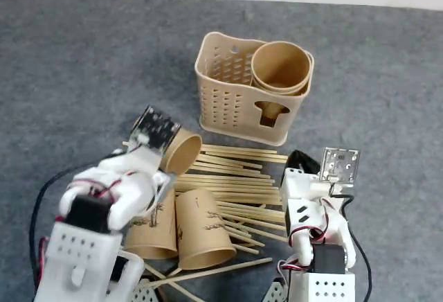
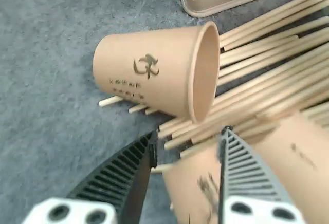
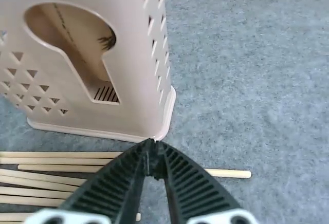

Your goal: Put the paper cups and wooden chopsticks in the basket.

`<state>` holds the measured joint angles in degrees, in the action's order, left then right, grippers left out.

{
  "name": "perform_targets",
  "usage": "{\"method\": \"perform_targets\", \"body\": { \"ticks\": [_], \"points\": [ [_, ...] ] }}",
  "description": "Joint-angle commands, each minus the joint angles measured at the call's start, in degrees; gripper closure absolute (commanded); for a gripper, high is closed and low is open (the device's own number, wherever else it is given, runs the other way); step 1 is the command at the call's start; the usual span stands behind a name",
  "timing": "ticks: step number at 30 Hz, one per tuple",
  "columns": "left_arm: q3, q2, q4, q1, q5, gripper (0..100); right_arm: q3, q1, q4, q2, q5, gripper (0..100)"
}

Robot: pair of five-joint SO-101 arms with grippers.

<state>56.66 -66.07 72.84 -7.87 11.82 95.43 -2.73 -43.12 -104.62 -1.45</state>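
Tipped paper cup (image 1: pixel 181 151) on loose chopsticks (image 1: pixel 235 184): a slip is risked.
The cup is seen on its side left of centre in the high view, below the basket (image 1: pixel 228 101), propped on the sticks. The left end effector (image 2: pixel 188 133) is part open beside it; by an off-centre closure the cup could be rolled away. The right end effector (image 3: pixel 151 147) is pinched closed, empty.
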Motion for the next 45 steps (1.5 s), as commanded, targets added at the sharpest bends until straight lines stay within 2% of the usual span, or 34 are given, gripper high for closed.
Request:
{"method": "perform_targets", "body": {
  "ticks": [1,5,9,13,17,23,30,37,40,45],
  "points": [
    [-2.77,7.69,-8.62,-1.45,-1.49,80,0.75,0.22,1.27,-0.84,-0.09,98.9],
    [-2.24,10.95,-11.96,-1.1,-1.58,80,0.84,0.22,1.27,-0.84,-0.09,98.9],
    [3.03,11.3,-18.9,-0.84,-1.23,80,0.84,0.22,1.27,-0.84,-0.09,98.9],
    [7.69,11.3,-26.2,2.24,-1.23,80,0.66,0.22,1.36,-0.84,0.0,98.9],
    [9.19,11.3,-28.66,5.76,-1.23,81,0.66,0.22,1.36,-0.84,0.09,98.9],
    [9.1,11.3,-28.75,6.73,-1.23,92,0.66,0.22,1.45,-0.84,2.9,98.9],
    [9.19,11.3,-32.53,7.08,-1.49,100,0.66,0.22,1.45,-0.84,2.99,98.9],
    [5.49,11.3,-32.53,8.22,-2.11,99,0.66,0.31,1.45,-0.84,2.99,98.9],
    [1.27,11.74,-31.56,11.38,-5.98,99,0.66,0.4,1.45,-0.84,2.99,98.9],
    [-9.1,11.74,-18.73,14.9,-6.86,99,0.66,0.4,1.45,-0.84,2.99,98.9]
  ]
}}
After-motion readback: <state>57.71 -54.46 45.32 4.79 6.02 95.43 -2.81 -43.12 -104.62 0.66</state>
